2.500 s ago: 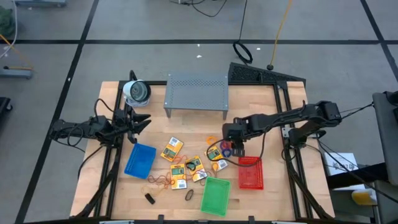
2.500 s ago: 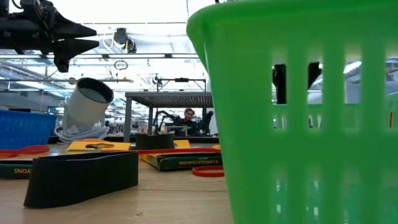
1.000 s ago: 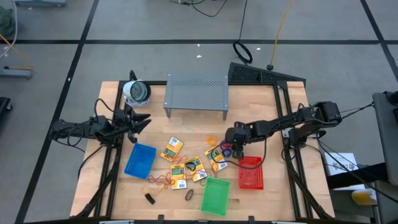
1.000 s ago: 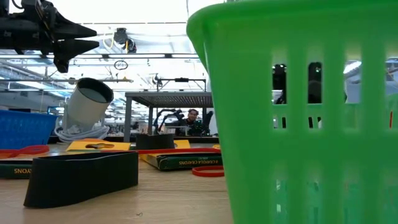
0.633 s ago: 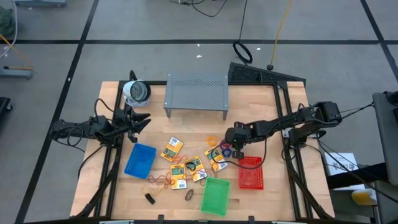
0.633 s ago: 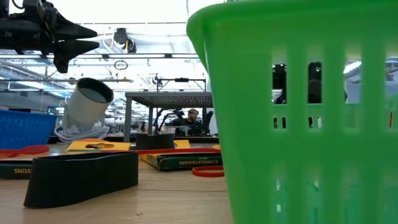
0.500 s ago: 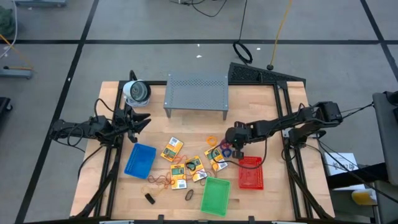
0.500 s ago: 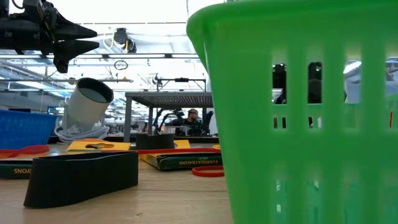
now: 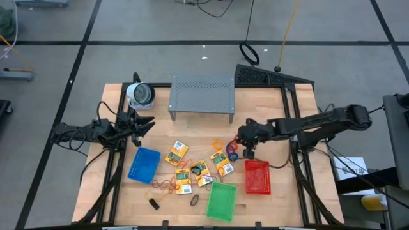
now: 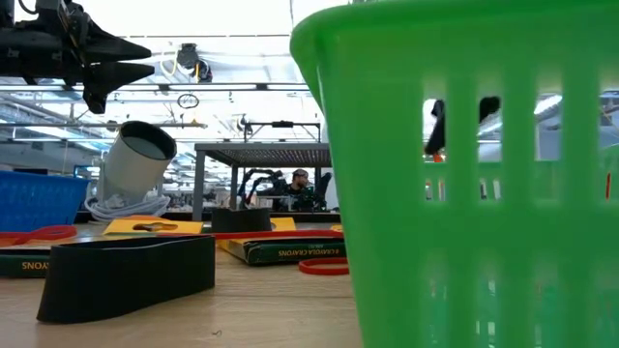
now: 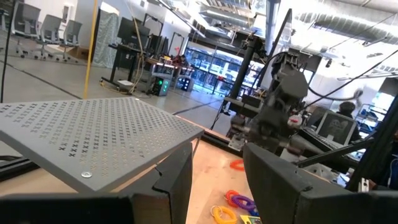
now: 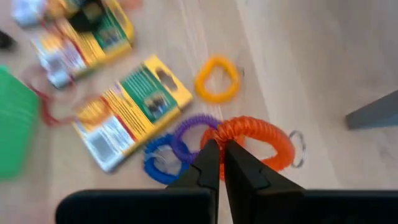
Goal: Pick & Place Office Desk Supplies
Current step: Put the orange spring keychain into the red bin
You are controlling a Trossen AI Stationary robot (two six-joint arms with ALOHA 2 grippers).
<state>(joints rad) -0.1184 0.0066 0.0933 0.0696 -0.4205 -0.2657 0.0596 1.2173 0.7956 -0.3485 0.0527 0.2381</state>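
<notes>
My right gripper [image 9: 246, 151] hangs over the table's right middle, shut on an orange coil band [image 12: 255, 140]. Below it lie a purple coil [image 12: 193, 134], a blue coil [image 12: 158, 163] and a yellow coil [image 12: 217, 81] on the wood. Yellow crayon boxes [image 9: 192, 169] lie flat in the middle. Thin orange bands [image 9: 163, 185] and a black band loop and one small black object [image 9: 154, 204] lie near the front. My left gripper [image 9: 146, 124] waits open above the left side, its fingers [image 11: 180, 180] holding nothing. My right gripper pinches the orange coil's loop at its near side [image 12: 231, 132] between the two fingertips [image 12: 208, 158]. The fingers slant down from the table's right. The coil stands out past the fingertips, a small metal ring [image 12: 298, 146] on its side, lifted above the other coils.
A red basket [image 9: 257, 177] sits just nearer than my right gripper, a green basket [image 9: 222, 200] at the front middle, a blue one [image 9: 144, 164] at the left. The grey perforated shelf [image 9: 201, 96] and a round white object [image 9: 140, 94] stand at the back.
My right gripper has risen from the cluster of coils and drawn slightly toward the table's right edge. An orange piece now shows under it in the low view. My left arm has kept still.
</notes>
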